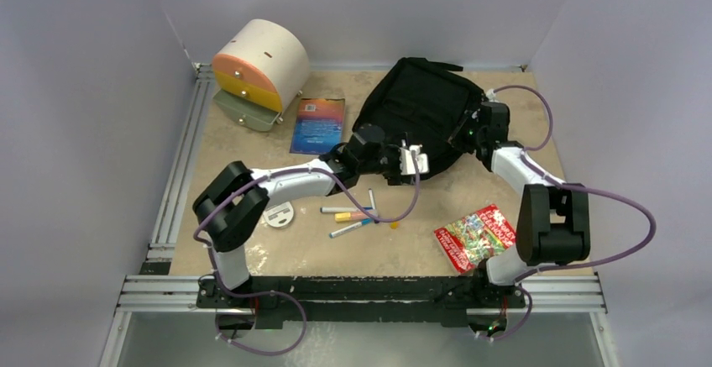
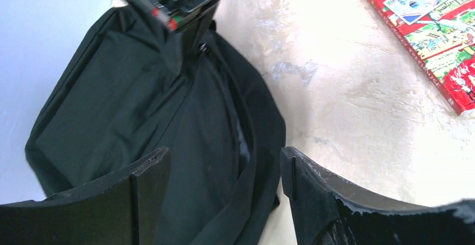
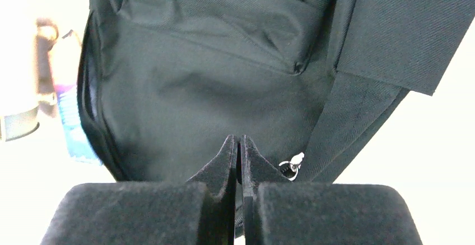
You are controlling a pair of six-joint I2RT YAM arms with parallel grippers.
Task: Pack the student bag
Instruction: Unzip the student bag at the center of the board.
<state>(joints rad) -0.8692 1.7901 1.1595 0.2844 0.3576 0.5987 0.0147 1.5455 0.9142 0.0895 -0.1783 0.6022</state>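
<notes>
**Student bag (image 1: 417, 107) met by two arms at the far middle of the table (image 1: 403, 245)**

At far left a cream-and-orange drawer box (image 1: 256, 69) is seen, with a blue book (image 1: 318, 125) just beside it, and markers (image 1: 351, 216) are scattered nearer the arms. The left gripper (image 1: 413, 162) is shown at the bag's near edge, its fingers (image 2: 151, 172) spread wide over black fabric, with nothing pinched. The bag is laid flat. At its right edge the right gripper (image 3: 238, 144) is pressed together on a fold of fabric beside a zipper pull (image 3: 291, 163). A red picture book (image 1: 475, 237) lies near the right arm's base.
</notes>
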